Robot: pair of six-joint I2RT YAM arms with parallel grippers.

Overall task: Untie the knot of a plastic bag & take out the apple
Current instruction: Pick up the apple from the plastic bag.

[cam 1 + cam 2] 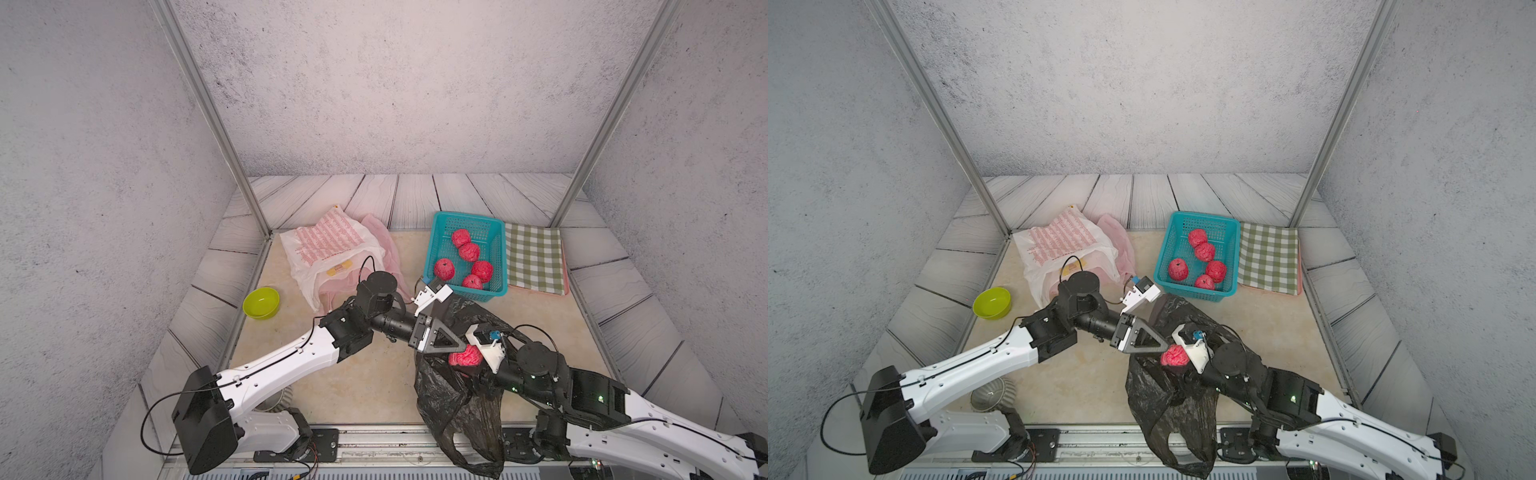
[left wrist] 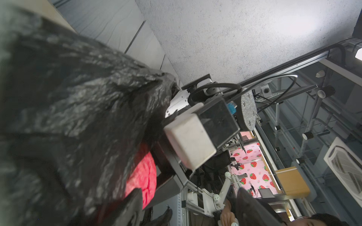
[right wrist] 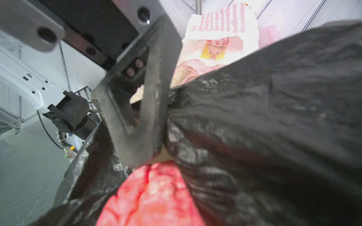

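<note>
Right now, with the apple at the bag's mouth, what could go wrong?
1. The bag wraps closely round the apple, which the right tool seems to grip; pulling could drag the bag along.
2. The bag hangs over the table at its front edge, so it might slide off.
3. The open left tool sits close to the apple and the right tool; they could knock together.

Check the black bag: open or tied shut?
Open: the bag gapes at its mouth, a red apple showing there in both top views; no knot visible.
</note>
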